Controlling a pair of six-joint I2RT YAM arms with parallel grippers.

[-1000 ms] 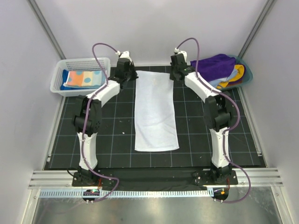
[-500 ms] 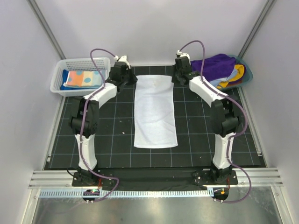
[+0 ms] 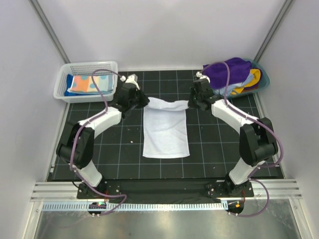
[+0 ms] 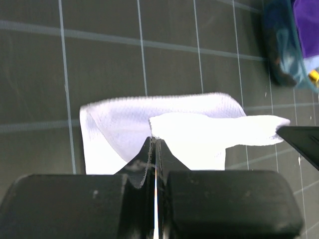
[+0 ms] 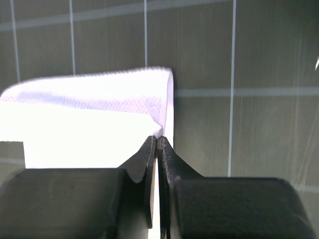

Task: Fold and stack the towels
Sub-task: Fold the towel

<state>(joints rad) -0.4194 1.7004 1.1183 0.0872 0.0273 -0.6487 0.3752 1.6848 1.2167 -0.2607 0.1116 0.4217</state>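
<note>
Top external view shows the dark gridded surface (image 3: 209,149) with the white towel (image 3: 165,137) lying lengthwise in its middle. The big change is in that towel's outline. A second ago it was stretched out at full length, its far edge already held clear of the surface near the back of the surface. Now that far edge is still raised but drawn toward the robot, so the cloth looks much shorter. The near edge has not moved. The lifted edge sags slightly between its two held corners, above the far part of the towel's own flat body.

Off to the sides nothing has shifted. The polka-dot towel (image 3: 89,83) sits folded in the mesh basket (image 3: 61,89) at far left. The purple towel (image 3: 227,69) is heaped with other cloths in the teal tub (image 3: 264,79) at far right, not yet handled.

The left tool (image 3: 145,102) is clenched on the towel's far left corner and the right tool (image 3: 190,103) on its far right corner. Both have come back toward the bases together. Each wrist view agrees: jaws pressed together with white cloth pinched at their tips, the corner held clear of the surface.

My reading is that the first fold, end over end, is only partway through. The raised edge has yet to reach the near edge, so the carry should go on level and in step before release. Otherwise the halves could land skewed.
</note>
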